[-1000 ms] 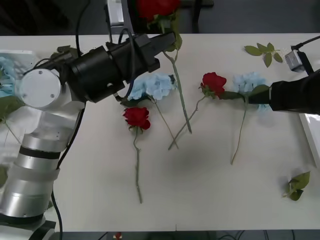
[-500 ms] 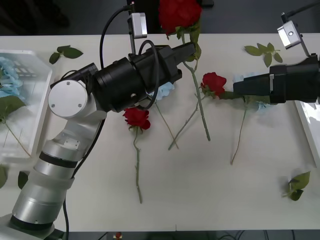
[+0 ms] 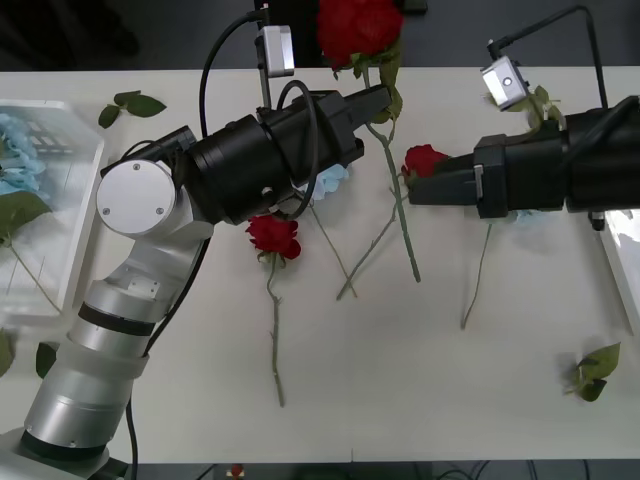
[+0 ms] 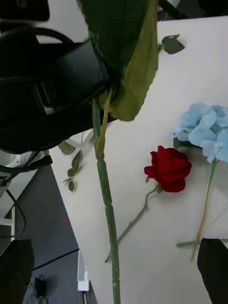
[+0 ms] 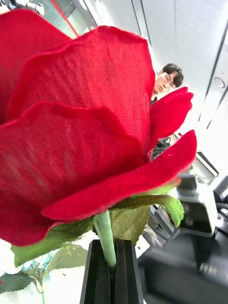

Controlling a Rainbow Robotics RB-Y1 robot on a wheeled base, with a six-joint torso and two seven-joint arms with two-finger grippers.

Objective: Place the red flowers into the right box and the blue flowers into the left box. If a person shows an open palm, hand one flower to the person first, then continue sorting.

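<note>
Left gripper (image 3: 378,100) is clamped on the stem of a red rose (image 3: 358,28), holding it just under the bloom; the left wrist view shows the black fingers (image 5: 124,270) pressed together on the green stem with the rose head (image 5: 80,142) right above them. That lifted rose hangs over the far side of the white table (image 3: 420,400), its bloom past the far edge and its long stem slanting down toward the middle of the table.

Right gripper (image 3: 420,190) reaches in from the right, high over the table, with its tip close to the stem of the lifted rose and a second red rose (image 3: 425,160) lying on the table below; its fingers are spread apart at the corners of the right wrist view and hold nothing.

At the left edge stands the slotted left box (image 3: 70,240), with blue flowers (image 3: 12,150) inside. A sliver of the right box (image 3: 622,262) shows at the right edge.

Another blue flower (image 3: 330,178) lies mostly under the left arm, and in the right wrist view it sits near a third rose (image 4: 168,168), which lies on the table below the left arm (image 3: 274,235).
</note>
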